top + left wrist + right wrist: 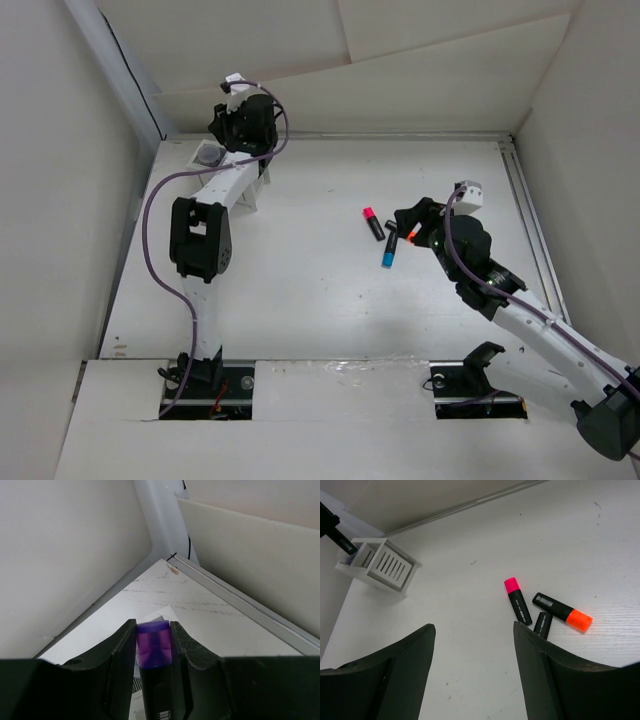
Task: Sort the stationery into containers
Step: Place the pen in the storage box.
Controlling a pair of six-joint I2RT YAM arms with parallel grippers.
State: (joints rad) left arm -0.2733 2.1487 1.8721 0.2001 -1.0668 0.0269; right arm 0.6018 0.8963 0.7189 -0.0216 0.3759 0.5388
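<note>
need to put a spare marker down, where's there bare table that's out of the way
Widest bare table lies between the white box and the pink marker, and on to the near edge. Crowded: the pink, orange marker and blue marker bunch by the open right claw; the left claw, shut on a purple-capped marker, crowds the box.

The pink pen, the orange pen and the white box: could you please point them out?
pink pen (518, 604), right wrist view, middle of its black barrel.
orange pen (562, 610), right wrist view, middle of its black barrel.
white box (389, 566), right wrist view, its slatted side wall.
</note>
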